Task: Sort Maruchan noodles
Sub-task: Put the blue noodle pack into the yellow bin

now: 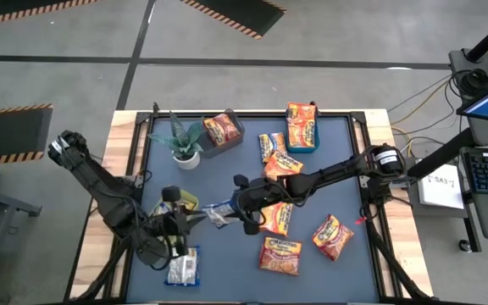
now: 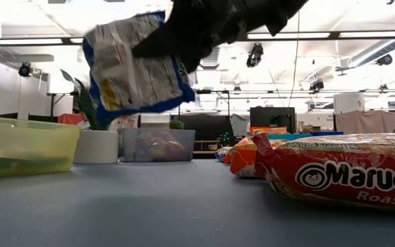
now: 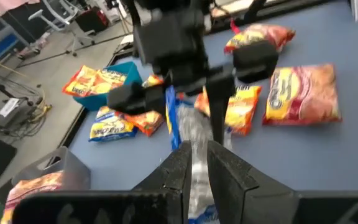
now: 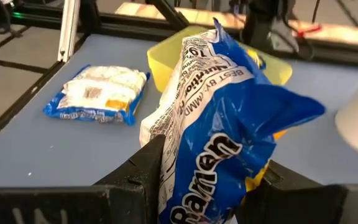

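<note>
A blue-and-white noodle packet [image 1: 219,213] hangs in the air over the table's left middle, between my two grippers. My left gripper [image 1: 195,219] is shut on nothing near its left end and my right gripper [image 1: 237,207] is shut on its right end. The low view shows the packet [image 2: 134,68] lifted well clear of the table. Another blue-and-white packet [image 1: 182,269] lies flat at the near left. Several orange-red packets [image 1: 280,254] lie flat on the right half. A yellow bin [image 2: 26,145] stands under my left gripper. My left gripper has nothing between its two fingers near the packet's left end and comes at it slanting down from the table's left. The packet stands on edge, running away from the fingers toward the other gripper, clear of the table. My right gripper pinches the packet's crumpled end [image 4: 211,163] between its two fingers [image 4: 149,167], one on each flat face, slanting down from the table's right. The plastic bulges out between the fingers. The packet hangs clear of the table, its printed back toward the near edge.
A potted plant [image 1: 183,142] stands at the far left. Next to it a grey bin [image 1: 221,131] holds an orange packet. A blue bin [image 1: 302,127] at the far middle holds another. The near middle of the mat [image 1: 227,263] is bare.
</note>
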`<action>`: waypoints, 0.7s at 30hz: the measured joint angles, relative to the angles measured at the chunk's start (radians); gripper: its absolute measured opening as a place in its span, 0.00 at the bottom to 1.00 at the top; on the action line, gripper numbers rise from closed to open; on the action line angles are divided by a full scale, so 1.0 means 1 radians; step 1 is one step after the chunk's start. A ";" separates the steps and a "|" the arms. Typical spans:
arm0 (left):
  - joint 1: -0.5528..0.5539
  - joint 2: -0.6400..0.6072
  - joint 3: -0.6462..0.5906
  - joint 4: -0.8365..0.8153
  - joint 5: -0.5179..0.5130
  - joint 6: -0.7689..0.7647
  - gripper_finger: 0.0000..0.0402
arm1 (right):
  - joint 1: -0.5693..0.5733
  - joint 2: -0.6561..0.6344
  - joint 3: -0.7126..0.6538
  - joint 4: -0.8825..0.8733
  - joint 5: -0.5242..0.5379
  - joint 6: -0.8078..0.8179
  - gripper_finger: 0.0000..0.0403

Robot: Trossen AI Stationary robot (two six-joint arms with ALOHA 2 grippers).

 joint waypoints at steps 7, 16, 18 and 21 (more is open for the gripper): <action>-0.047 -0.009 -0.001 -0.092 -0.114 -0.042 0.08 | 0.001 0.000 0.044 -0.001 0.006 -0.036 0.33; -0.118 -0.016 -0.001 -0.245 -0.209 -0.227 0.08 | 0.001 0.001 0.058 0.004 0.085 -0.046 0.33; -0.125 -0.016 -0.006 -0.275 -0.209 -0.285 0.08 | 0.001 0.007 0.058 0.030 0.093 -0.040 0.33; -0.133 -0.016 -0.017 -0.302 -0.219 -0.322 0.08 | 0.001 0.024 0.058 0.080 0.107 -0.036 0.33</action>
